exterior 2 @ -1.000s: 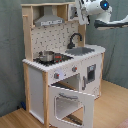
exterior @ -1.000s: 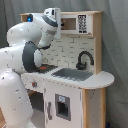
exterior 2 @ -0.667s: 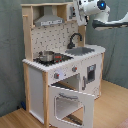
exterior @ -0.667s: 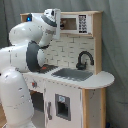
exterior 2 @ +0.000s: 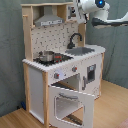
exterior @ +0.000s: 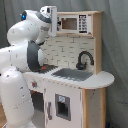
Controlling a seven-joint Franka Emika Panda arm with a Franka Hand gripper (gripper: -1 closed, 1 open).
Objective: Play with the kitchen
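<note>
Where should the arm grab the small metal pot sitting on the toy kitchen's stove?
Grip the small metal pot by its rim, coming straight down from above. It stands upright on the black stove top with open space overhead beneath the grey hood; the dotted backboard blocks approach from behind.

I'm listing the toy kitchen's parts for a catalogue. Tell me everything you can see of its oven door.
The oven door is a white panel with a see-through window. It hangs open, hinged along its left edge and swung outward from the kitchen front, below the stove and its knobs. Nothing rests on it or touches it apart from its hinge side. It shows only in the second exterior view; in the first, the arm hides that part.
</note>
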